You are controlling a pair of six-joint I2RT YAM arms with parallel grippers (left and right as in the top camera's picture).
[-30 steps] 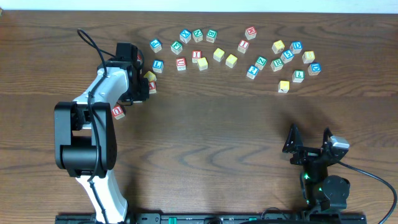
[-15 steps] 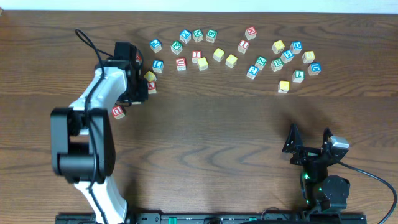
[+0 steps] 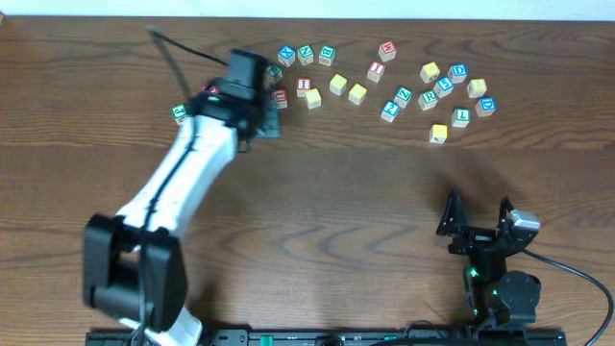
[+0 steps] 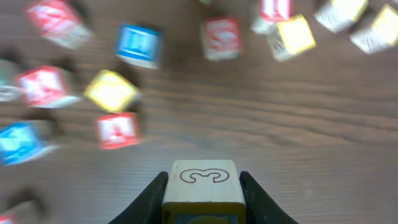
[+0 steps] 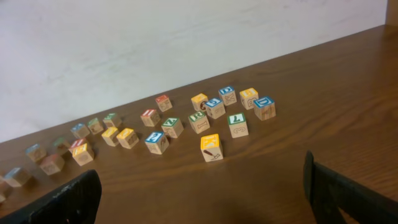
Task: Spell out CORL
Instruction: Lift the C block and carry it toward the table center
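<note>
my left gripper was clenched on a wooden cube, a red block just ahead-left of it. my right gripper sat wide open.

Held cube: clamped between the fingers of the left gripper, square to them. Its upper face is pale wood with a dark outlined figure, and the face below is yellow.

Blue-faced cube: on the table well ahead of the gripper and to its left, lying flat, letter blurred.

Yellow-topped cube: ahead-left and nearer, turned corner-on.

The green R cannot be identified among the blurred cubes.
</note>
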